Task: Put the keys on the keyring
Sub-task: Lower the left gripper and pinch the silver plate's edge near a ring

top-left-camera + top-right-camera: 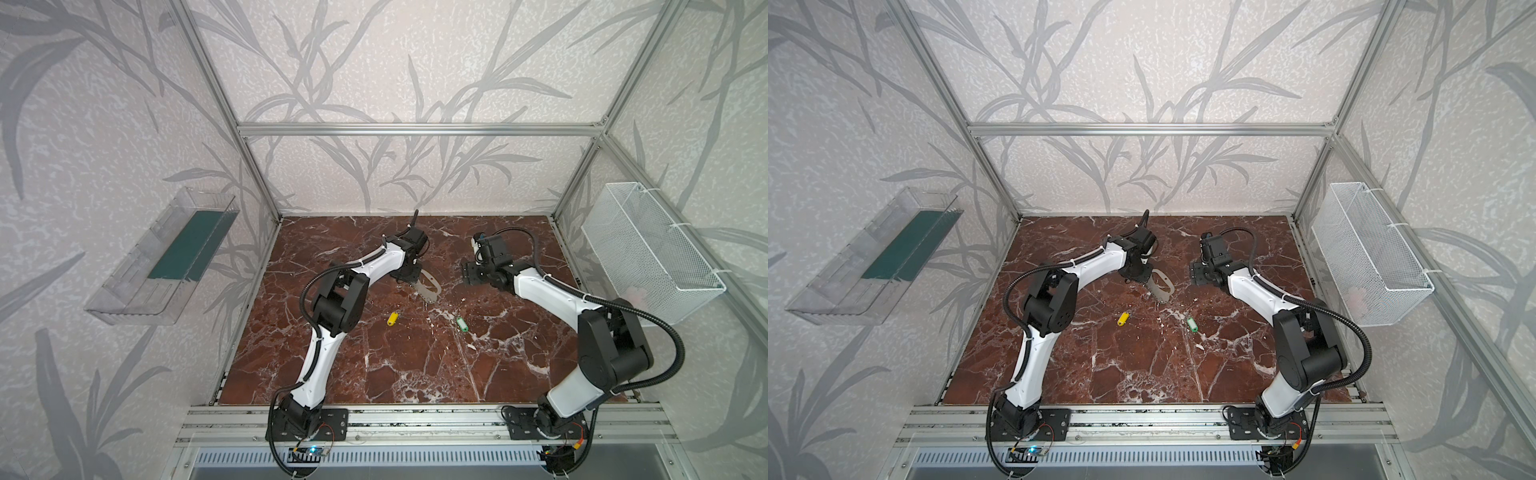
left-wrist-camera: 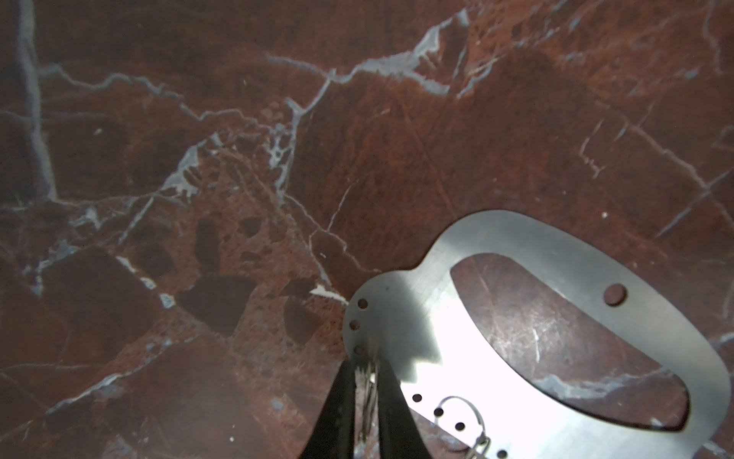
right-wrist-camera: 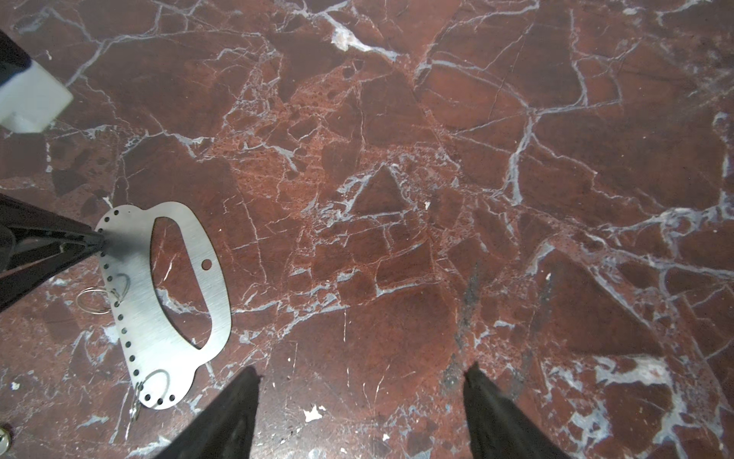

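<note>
**Left jaws still slightly open at the keyring's holed edge; both tags loose on the marble**

Marble tabletop (image 1: 415,365): hard and glossy. Flat things on it will be awkward to get under.

Keyring (image 1: 430,291): lies just toward 12 o'clock of table centre. It is a thin brushed-metal plate, stiff and probably slick, light enough to skid if nudged. Best hold, by my reading, is an edge pinch on the holed rim or the oval cutout's rim, clear of the wire rings. The left gripper (image 2: 365,363) is there now, jaws drawn nearly together with what looks like the plate's holed edge between them. The right gripper (image 3: 361,369) hangs at the keyring's 3 o'clock, jaws wide apart and empty, over bare marble.

Yellow key tag (image 1: 392,318): on the table at the keyring's 7 o'clock, apart from it.
Green key tag (image 1: 461,324): at the keyring's 5 o'clock, also apart.
Both are small hard plastic, very light, and likely to scoot. Take each across the narrow body, leaving one end free.

Split rings (image 3: 93,300): fine wire loops through the plate's small holes. Springy, easily bent, poor grip points.

Containers:
- Wire mesh basket (image 1: 652,253), at the table's 3 o'clock: a faint pale shape low inside, too dim to name.
- Clear plastic bin (image 1: 162,257), at 9 o'clock: holds a dark green sheet (image 1: 187,245), nothing else visible.
</note>
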Motion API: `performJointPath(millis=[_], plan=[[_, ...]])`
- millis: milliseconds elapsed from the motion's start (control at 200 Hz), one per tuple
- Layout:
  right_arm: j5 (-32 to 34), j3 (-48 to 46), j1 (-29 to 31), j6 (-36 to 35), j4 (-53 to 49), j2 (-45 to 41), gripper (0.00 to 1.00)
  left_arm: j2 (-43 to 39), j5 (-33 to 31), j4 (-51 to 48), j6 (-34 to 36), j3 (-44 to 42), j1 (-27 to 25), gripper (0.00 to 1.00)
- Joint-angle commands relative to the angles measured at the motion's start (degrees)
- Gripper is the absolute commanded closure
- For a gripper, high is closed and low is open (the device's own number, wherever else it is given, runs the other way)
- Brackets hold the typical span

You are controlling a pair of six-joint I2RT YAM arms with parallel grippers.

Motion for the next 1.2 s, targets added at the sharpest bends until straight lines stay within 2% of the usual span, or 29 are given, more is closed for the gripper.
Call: performJointPath(millis=[0,440,1200], plan=[[0.9,-0.7,-0.3,-0.7,-0.8,-1.0,0.21,0.2,-1.1,-1.3,-0.2,2.1,-0.5,0.85],[1.2,-0.7,-0.3,-0.8,-1.0,-1.0,0.21,-0.6,-1.0,-1.1,0.0,2.1,-0.8,0.83],[1.1,-0.7,-0.3,-1.0,-1.1,-0.9,0.21,-1.3,-3.1,-1.3,0.3,2.2,-1.0,0.86]])
